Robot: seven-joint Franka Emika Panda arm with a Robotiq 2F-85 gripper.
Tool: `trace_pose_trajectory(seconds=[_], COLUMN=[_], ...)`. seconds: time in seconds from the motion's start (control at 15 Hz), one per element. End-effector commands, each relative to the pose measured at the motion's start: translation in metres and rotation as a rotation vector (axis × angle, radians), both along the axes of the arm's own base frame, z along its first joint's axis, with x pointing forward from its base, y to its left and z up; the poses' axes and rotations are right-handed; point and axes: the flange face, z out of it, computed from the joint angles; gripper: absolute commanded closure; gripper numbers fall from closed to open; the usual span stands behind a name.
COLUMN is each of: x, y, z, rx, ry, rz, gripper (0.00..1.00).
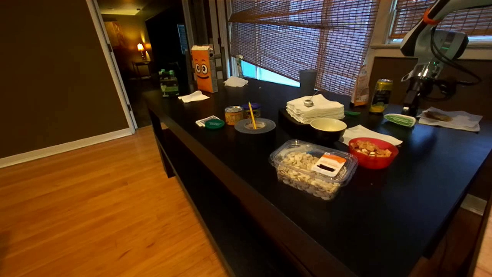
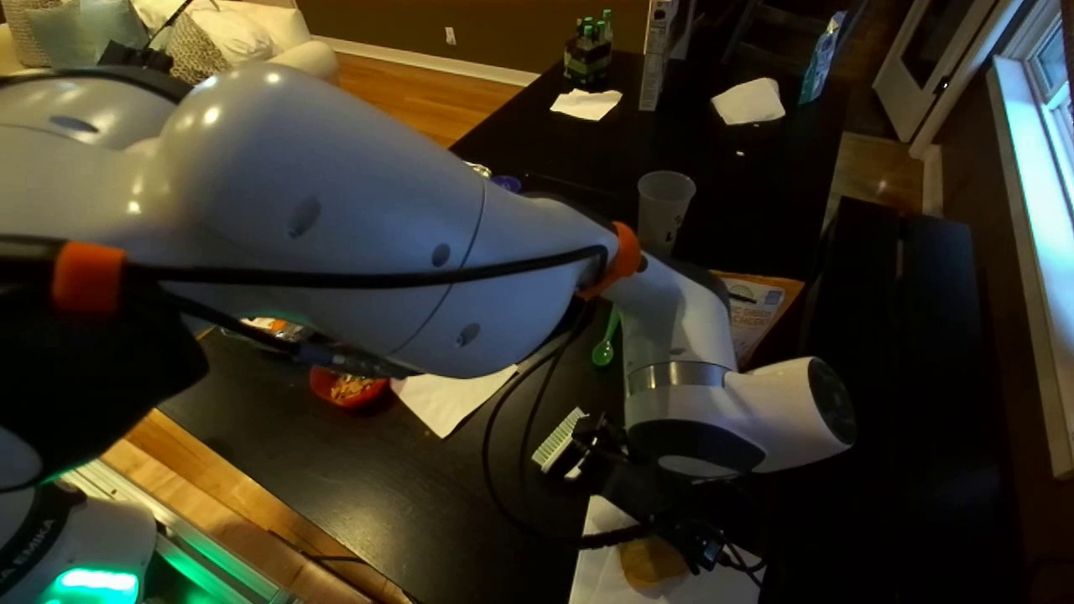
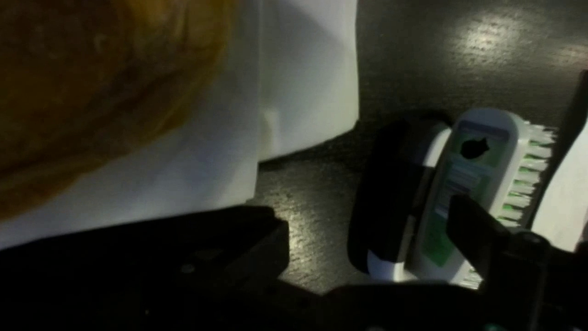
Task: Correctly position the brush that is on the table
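- The claw (image 3: 370,223) is spread, its fingers (image 3: 257,248) wide apart, low over the worktop (image 1: 415,184).
- The scrub brush (image 3: 459,170) lies on its side there; in the wrist view its black handle (image 3: 381,202) shows between the claw's fingers, and one finger overlaps its body, though contact is hard to judge in this dim light.
- Just beside the claw, a white napkin (image 3: 308,78) bears a brown item (image 3: 92,87).

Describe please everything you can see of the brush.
The brush lies on its side on the dark table, white and green bristles facing sideways. Its white body, seemingly plastic, bears a green label; the handle is black and white. In the wrist view, one finger of the open gripper overlaps it; contact is unclear.
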Motion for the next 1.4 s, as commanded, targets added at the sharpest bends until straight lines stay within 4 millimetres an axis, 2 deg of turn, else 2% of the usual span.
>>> trace_pose_trajectory(seconds=[0.0,0.2,0.27,0.33,1.0,1.07,1.13,1.33], x=[0.005,0.007,0.007,0.008,0.021,0.021,0.022,0.024], y=[0.007,0.009,0.01,0.011,0.026,0.029,0.03,0.038], z=[-0.011,-0.011,-0.011,-0.011,-0.001,0.0,0.001,0.011], rx=[-0.029,-0.036,-0.04,-0.042,-0.054,-0.051,-0.053,-0.06], ry=[0.035,0.043,0.049,0.051,0.067,0.069,0.07,0.069], rz=[0.027,0.04,0.044,0.046,0.098,0.102,0.105,0.102], gripper=[0.0,0.0,0.25,0.26,0.96,0.98,0.94,0.94])
